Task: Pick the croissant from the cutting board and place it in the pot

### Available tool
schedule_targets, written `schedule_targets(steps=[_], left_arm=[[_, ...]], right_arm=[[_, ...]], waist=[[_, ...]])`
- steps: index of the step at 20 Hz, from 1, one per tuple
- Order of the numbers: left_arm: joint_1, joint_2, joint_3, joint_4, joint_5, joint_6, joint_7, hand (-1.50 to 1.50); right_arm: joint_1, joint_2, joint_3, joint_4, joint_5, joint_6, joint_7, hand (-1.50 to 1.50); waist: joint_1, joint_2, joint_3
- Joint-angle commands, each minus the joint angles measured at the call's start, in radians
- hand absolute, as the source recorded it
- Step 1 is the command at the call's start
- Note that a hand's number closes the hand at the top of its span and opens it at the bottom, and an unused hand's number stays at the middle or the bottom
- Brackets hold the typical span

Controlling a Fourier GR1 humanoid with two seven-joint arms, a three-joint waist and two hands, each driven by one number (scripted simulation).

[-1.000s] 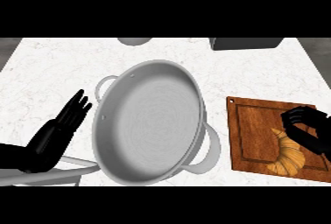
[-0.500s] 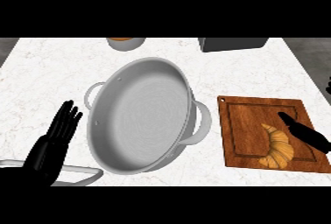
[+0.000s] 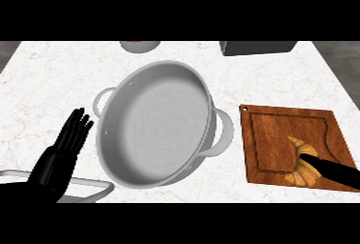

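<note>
Right hand: only black fingers (image 3: 330, 169) are seen, entering from the lower right edge of the view; they are stretched out straight and laid across the middle of the croissant, touching it without curling round it.
Left hand: the left hand (image 3: 62, 155) is shown at the lower left, near the counter's front edge, resting open with its fingers straight, held together and pointing up; it is just beside the pot's left side, with nothing held.
Croissant: the croissant (image 3: 301, 161) is seen lying on the cutting board, in the board's lower right part, golden brown, with one pointed tip toward the board's far edge; its middle is partly hidden by the right hand's fingers.
Cutting board: the wooden cutting board (image 3: 271, 138) is laid flat near the counter's right edge, just to the right of the pot.
Pot: the wide grey pot (image 3: 155, 126) is set at the middle of the counter, with a loop handle on each side; nothing is seen inside it.
Counter: the white marbled counter (image 3: 49, 76) carries all of these.
Far edge: a bowl (image 3: 139, 45) and a dark box (image 3: 256, 47) are partly shown at the counter's far edge.
</note>
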Motion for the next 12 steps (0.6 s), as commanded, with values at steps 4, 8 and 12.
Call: schedule_targets(steps=[4, 8, 12], left_arm=[[-0.001, 0.054, -0.076, 0.164, -0.074, -0.040, 0.129, 0.00], [-0.020, 0.045, -0.082, 0.144, -0.067, -0.032, 0.145, 0.00], [-0.042, 0.045, -0.086, 0.192, -0.073, -0.038, 0.131, 0.00]], right_arm=[[0.022, -0.039, 0.015, -0.083, -0.058, 0.025, 0.271, -1.50], [0.045, -0.109, 0.073, -0.062, -0.091, 0.148, 0.362, -1.50], [0.060, -0.127, 0.108, -0.035, -0.075, 0.182, 0.389, -1.50]], waist=[[0.022, 0.047, -0.006], [0.044, 0.050, -0.003], [0.044, 0.051, -0.002]])
